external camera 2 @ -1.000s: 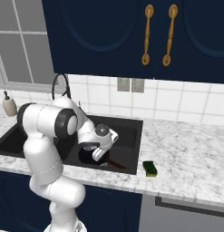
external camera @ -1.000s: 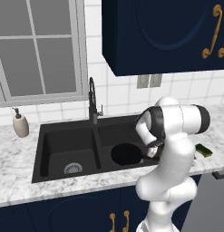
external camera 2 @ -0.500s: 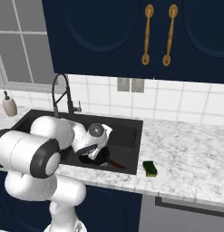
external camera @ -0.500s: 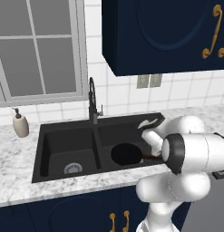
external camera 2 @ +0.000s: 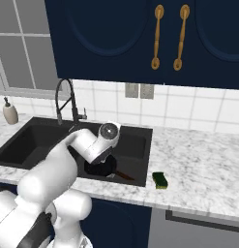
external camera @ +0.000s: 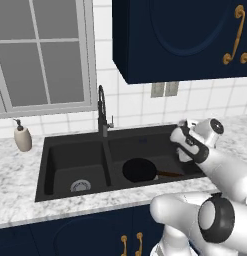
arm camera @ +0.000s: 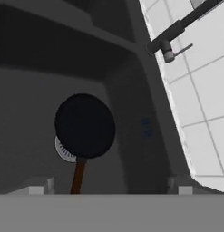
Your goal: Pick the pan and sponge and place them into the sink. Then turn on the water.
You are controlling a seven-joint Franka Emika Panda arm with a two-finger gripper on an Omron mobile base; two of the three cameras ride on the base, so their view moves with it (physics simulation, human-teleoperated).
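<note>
While one pan (external camera: 139,170) lies in the sink (external camera: 55,150), one sponge (external camera 2: 161,180) sits outside.

Black double-basin sink (external camera: 60,165) set into marble desk (external camera: 15,180). Frying pan (external camera: 140,170) flat in right basin, handle pointing right. Round silver drain (external camera: 80,186) visible in left basin. Dark gooseneck faucet (external camera: 102,111) upright behind centre divider. Beige soap dispenser (external camera: 23,137) on desk, left of sink. White arm wrist (external camera: 197,141) above right basin's right end; gripper fingers hidden.
</note>
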